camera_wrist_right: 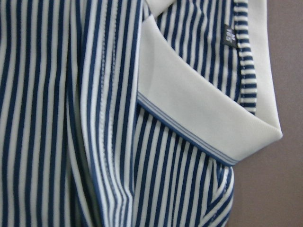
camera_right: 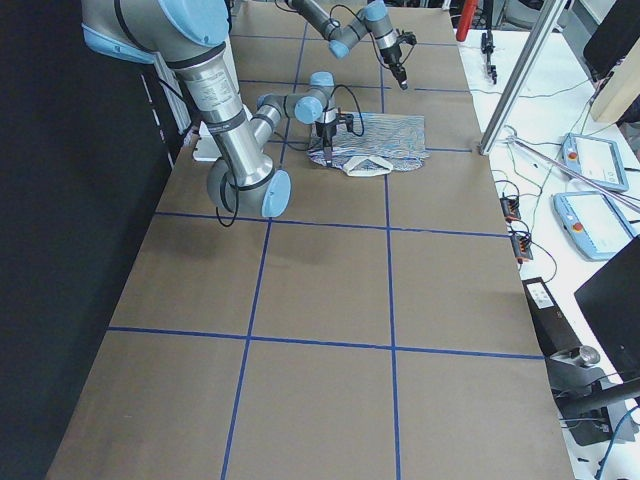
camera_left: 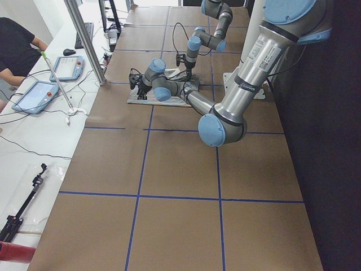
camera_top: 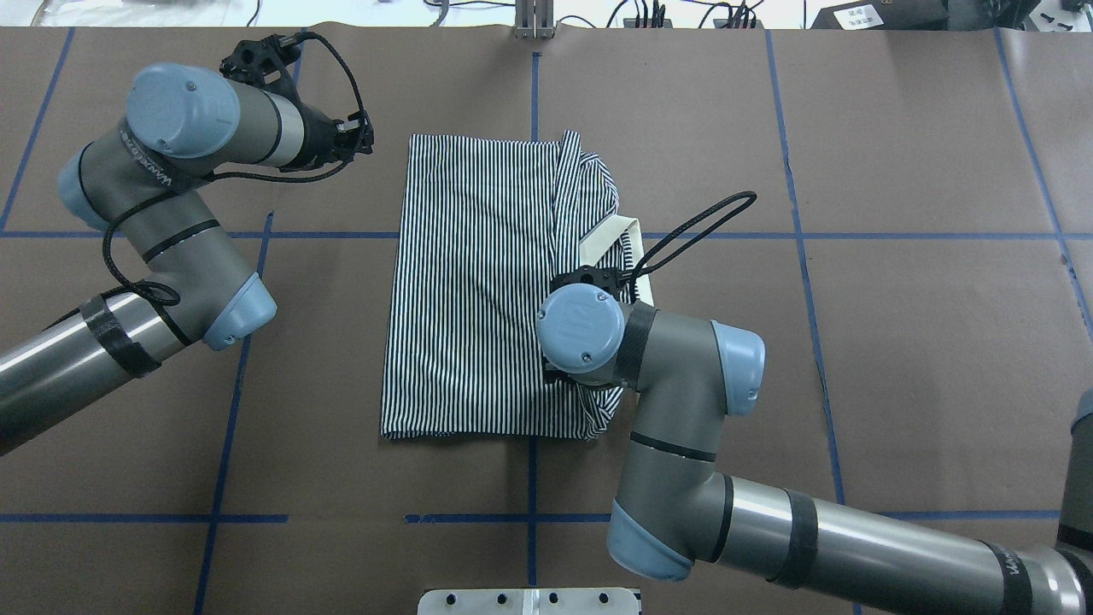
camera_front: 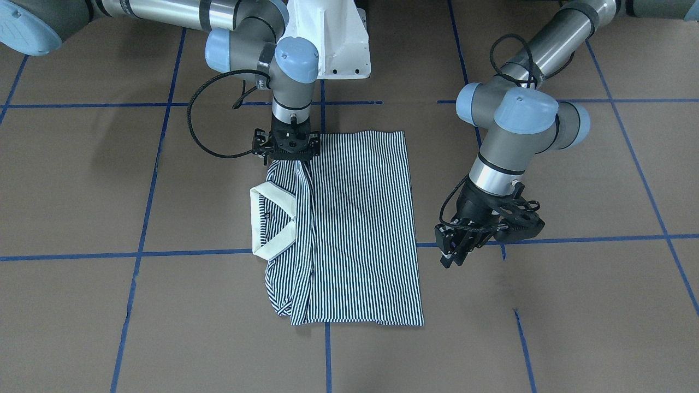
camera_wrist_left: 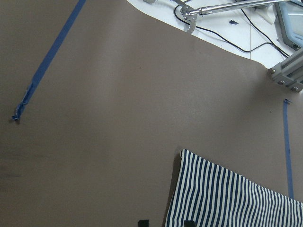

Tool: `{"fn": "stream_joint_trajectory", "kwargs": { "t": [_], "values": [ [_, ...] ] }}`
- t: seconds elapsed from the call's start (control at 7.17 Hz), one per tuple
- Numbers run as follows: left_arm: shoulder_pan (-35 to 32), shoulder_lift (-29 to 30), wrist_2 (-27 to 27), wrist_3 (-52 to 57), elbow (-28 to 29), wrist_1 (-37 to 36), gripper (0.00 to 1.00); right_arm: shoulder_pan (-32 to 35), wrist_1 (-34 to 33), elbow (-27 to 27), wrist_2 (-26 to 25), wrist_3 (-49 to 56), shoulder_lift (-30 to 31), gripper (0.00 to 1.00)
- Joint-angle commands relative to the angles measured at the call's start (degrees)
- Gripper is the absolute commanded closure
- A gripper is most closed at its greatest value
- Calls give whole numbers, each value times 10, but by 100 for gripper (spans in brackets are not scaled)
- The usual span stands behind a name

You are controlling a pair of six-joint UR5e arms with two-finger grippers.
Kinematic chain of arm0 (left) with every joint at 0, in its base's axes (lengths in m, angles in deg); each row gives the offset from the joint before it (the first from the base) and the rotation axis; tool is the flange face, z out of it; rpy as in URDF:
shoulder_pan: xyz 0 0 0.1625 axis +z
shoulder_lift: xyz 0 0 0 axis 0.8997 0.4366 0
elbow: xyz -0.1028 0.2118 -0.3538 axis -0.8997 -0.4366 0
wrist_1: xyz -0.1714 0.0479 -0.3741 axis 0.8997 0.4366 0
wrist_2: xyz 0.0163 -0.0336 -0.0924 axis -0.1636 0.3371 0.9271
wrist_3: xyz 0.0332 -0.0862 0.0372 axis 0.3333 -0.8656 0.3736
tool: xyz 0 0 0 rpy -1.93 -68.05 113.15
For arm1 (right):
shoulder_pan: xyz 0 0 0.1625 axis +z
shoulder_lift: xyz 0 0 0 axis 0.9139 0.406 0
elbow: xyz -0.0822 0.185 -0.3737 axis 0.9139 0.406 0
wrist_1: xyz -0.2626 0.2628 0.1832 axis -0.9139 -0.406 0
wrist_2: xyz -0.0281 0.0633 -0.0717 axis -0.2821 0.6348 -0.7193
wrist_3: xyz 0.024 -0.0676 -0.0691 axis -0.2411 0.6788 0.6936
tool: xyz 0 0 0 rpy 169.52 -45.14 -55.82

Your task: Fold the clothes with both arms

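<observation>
So, your polo shirt [camera_front: 360, 229] lies folded into a long rectangle mid-table [camera_front: 573, 327], with the cream collar [camera_front: 273, 224] poking out on the robot's right side. Your right gripper [camera_front: 286, 148] points straight down onto the shirt corner nearest the base, and it's wide open, not pinching. The left gripper [camera_front: 453, 252] hangs just beside the opposite edge with its fingers apart, clear of the cloth.

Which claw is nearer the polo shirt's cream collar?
Right. The right claw is at the shirt just beside the collar; the left claw hangs over bare table, off the shirt's opposite side.
</observation>
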Motion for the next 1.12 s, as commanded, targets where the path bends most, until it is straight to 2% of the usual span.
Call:
{"fn": "stream_joint_trajectory", "kwargs": {
  "t": [0.0, 0.42, 0.56, 0.7, 0.84, 0.98],
  "values": [
    [0, 1, -1, -1, 0, 0, 64, 55, -1, -45, 36, 68, 46, 0],
    [0, 1, -1, -1, -2, -1, 63, 107, 1, -64, 49, 102, 113, 0],
    [0, 2, -1, -1, -3, -2, 64, 117, 0, -59, 45, 131, 104, 0],
    [0, 2, -1, -1, -9, -2, 63, 128, 0, -35, 46, 129, 54, 0],
    [-3, -2, 0, 1, -25, -2, 64, 128, 1, 20, 46, 126, -18, 0],
    [-2, -26, 2, 2, -41, 0, 64, 128, 1, 49, 46, 117, -61, 0]
  ]
}}
